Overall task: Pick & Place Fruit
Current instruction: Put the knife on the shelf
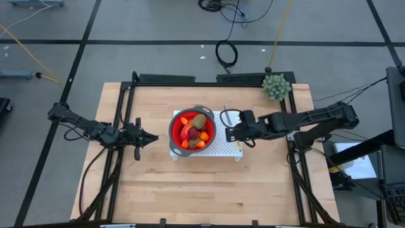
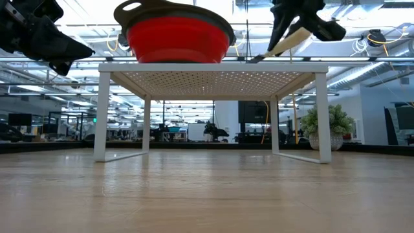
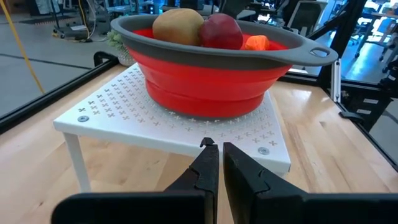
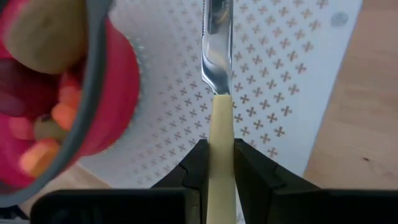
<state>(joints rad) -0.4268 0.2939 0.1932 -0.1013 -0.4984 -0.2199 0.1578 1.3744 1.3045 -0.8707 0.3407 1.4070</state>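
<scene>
The fruit (image 1: 193,130) sits heaped in a red bowl (image 1: 174,133) on a white perforated riser (image 1: 226,149) mid-tabletop. The right gripper (image 1: 231,133), clamped on a knife (image 4: 217,74), could nudge the bowl if the blade, pointing past the rim, swings in. The brown kiwi (image 3: 178,26) lies long axis roughly level. The left gripper (image 1: 149,138), fingers nearly together, waits just beside the riser.

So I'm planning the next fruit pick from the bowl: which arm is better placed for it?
Left, probably. Its end effector hangs free beside the white rack, facing the red bowl. The right end effector is shut on the knife.
</scene>
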